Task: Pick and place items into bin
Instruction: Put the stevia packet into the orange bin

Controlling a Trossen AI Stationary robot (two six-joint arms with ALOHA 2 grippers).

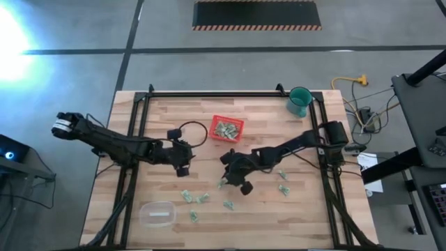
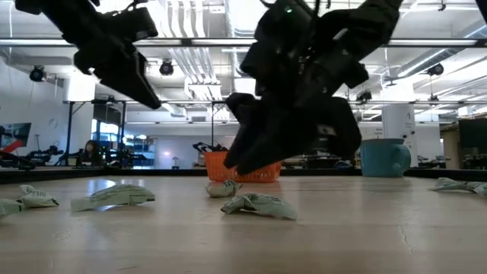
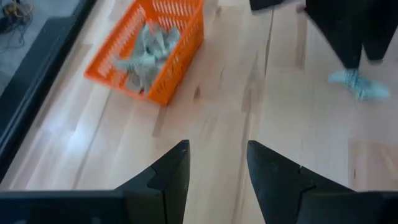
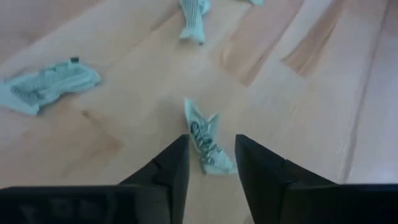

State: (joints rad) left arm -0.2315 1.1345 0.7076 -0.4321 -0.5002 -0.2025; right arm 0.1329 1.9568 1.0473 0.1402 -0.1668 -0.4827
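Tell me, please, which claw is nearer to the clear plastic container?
Neither clearly. The left claw hangs above the table beyond the clear plastic container; the right claw is about as far off to its side, over a wrapper.

My wooden table (image 1: 167,118) carries the red bin (image 1: 226,130), a teal cup (image 1: 300,102), a clear container (image 1: 157,213) and scattered pale-green items (image 1: 197,198).
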